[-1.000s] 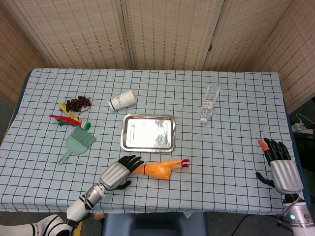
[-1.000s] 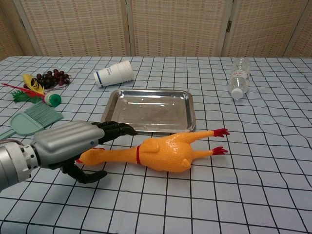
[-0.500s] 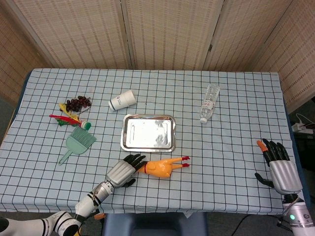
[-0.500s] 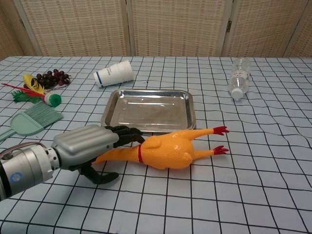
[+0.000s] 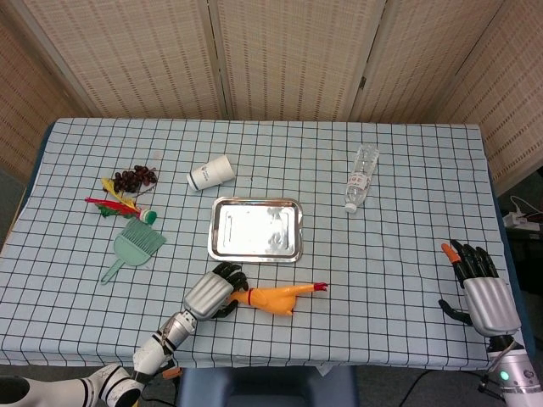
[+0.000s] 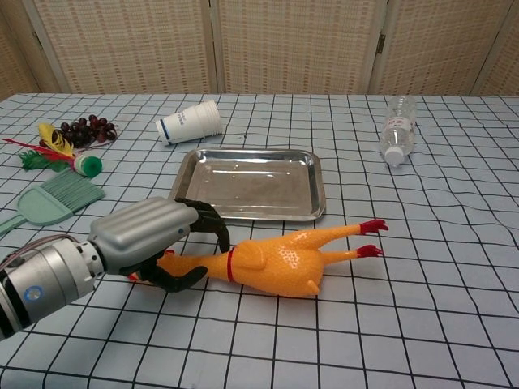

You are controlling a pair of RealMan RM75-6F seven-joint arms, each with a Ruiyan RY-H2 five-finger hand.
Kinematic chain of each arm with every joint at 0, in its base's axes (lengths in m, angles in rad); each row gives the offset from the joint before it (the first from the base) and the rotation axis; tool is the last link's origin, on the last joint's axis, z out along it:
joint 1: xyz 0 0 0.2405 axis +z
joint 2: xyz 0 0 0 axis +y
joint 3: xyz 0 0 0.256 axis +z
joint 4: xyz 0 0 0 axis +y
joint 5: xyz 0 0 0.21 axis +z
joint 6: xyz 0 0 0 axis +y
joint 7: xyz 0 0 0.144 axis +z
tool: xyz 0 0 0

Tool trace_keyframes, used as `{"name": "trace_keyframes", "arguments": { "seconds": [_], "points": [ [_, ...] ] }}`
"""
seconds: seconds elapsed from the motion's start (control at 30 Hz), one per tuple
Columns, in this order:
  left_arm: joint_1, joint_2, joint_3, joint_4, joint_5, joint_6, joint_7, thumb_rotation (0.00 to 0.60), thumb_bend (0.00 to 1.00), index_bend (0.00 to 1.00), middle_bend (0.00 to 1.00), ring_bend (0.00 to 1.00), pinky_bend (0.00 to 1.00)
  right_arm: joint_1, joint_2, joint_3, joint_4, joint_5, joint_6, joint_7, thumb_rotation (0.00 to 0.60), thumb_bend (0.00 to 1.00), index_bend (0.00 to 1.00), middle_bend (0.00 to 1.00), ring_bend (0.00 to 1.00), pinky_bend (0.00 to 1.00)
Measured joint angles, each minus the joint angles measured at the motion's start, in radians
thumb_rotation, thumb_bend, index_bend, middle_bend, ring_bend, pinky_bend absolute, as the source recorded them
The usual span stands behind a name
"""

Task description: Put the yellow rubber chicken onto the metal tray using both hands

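Fingers [image 6: 212, 229] of left hand [image 6: 146, 235] curl round rubber chicken [image 6: 276, 259] neck, seemingly gripping; right hand [image 5: 485, 288] spread, apart

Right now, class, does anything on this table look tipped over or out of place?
Yes. The paper cup lies on its side behind the metal tray, and the clear water bottle lies flat to the tray's right. Neither shows any spill. The yellow rubber chicken lies off the tray, with the left hand closing around its neck.
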Motion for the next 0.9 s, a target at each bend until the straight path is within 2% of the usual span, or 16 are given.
{"name": "trace_keyframes", "arguments": {
  "seconds": [0.07,0.17,0.43,0.5,0.53,0.57,0.67,0.77,0.9],
  "points": [
    [-0.001,-0.001,0.001,0.005,0.001,0.006,-0.001,0.6,0.46,0.8,0.32,0.18,0.22,0.0,0.001,-0.001,0.0,-0.002,0.0,0.001,0.6,0.15,0.0,0.0,0.0,0.0],
    [-0.001,-0.005,0.003,0.013,0.003,0.015,-0.003,0.6,0.46,0.81,0.43,0.3,0.35,0.0,0.002,-0.002,0.0,-0.003,0.0,0.003,0.6,0.15,0.0,0.0,0.0,0.0],
    [-0.011,-0.003,0.019,0.026,0.004,0.001,-0.027,0.6,0.46,0.71,0.44,0.33,0.46,-0.001,0.005,-0.002,-0.001,-0.005,0.003,0.008,0.6,0.15,0.0,0.0,0.0,0.0],
    [-0.013,-0.007,0.02,0.031,0.006,0.003,-0.029,0.6,0.46,0.7,0.48,0.39,0.56,-0.001,0.005,-0.002,-0.001,-0.004,0.003,0.01,0.6,0.15,0.0,0.0,0.0,0.0],
    [-0.013,-0.008,0.02,0.033,0.006,0.006,-0.03,0.6,0.46,0.71,0.52,0.45,0.64,-0.001,0.006,-0.002,-0.001,-0.004,0.003,0.01,0.6,0.15,0.0,0.0,0.0,0.0],
    [-0.012,-0.012,0.018,0.035,0.006,0.012,-0.029,0.6,0.48,0.73,0.58,0.52,0.73,-0.001,0.006,-0.002,0.0,-0.004,0.002,0.01,0.6,0.15,0.0,0.0,0.0,0.0],
    [-0.006,-0.025,0.011,0.045,0.006,0.041,-0.029,0.6,0.58,0.79,0.69,0.67,0.91,-0.001,0.006,-0.002,-0.001,-0.002,0.002,0.011,0.6,0.15,0.0,0.0,0.0,0.0],
    [0.003,-0.032,0.007,0.051,0.011,0.079,-0.044,0.6,0.65,0.8,0.7,0.74,0.99,-0.002,0.007,-0.002,-0.001,-0.003,0.003,0.012,0.6,0.15,0.0,0.0,0.0,0.0],
    [0.017,-0.026,0.006,0.04,0.024,0.125,-0.068,0.6,0.69,0.81,0.73,0.77,1.0,-0.003,0.009,-0.003,-0.003,-0.005,0.005,0.015,0.6,0.15,0.0,0.0,0.0,0.0]
  ]
}}
